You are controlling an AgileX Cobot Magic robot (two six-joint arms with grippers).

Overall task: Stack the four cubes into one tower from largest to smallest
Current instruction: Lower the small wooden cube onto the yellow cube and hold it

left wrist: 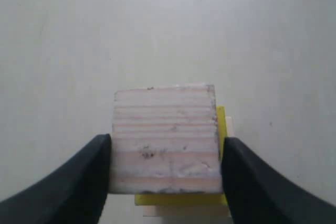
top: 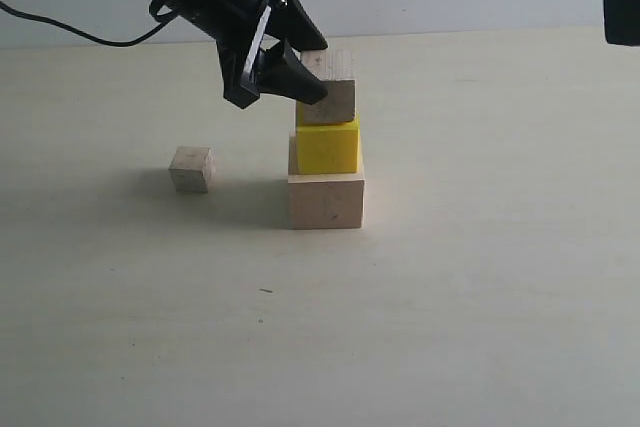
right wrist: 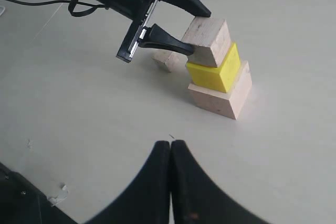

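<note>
Smallest cube (top: 190,169) sits alone on the table (top: 450,297), left of the stack. Left arm slants down from the upper left, its left gripper (top: 305,72) pinching the small wood cube (top: 338,102) right on top of the yellow cube (top: 328,147), with the large cube (top: 326,202) below. The right gripper (right wrist: 171,148) is pressed together, well apart from all 3.

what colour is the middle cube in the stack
The middle cube is bright yellow; exterior view shows it best.

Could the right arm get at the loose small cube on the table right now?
Probably not easily: the tower and the left gripper, holding the third cube, stand between the right gripper and the small cube, and its jaws are shut.
</note>
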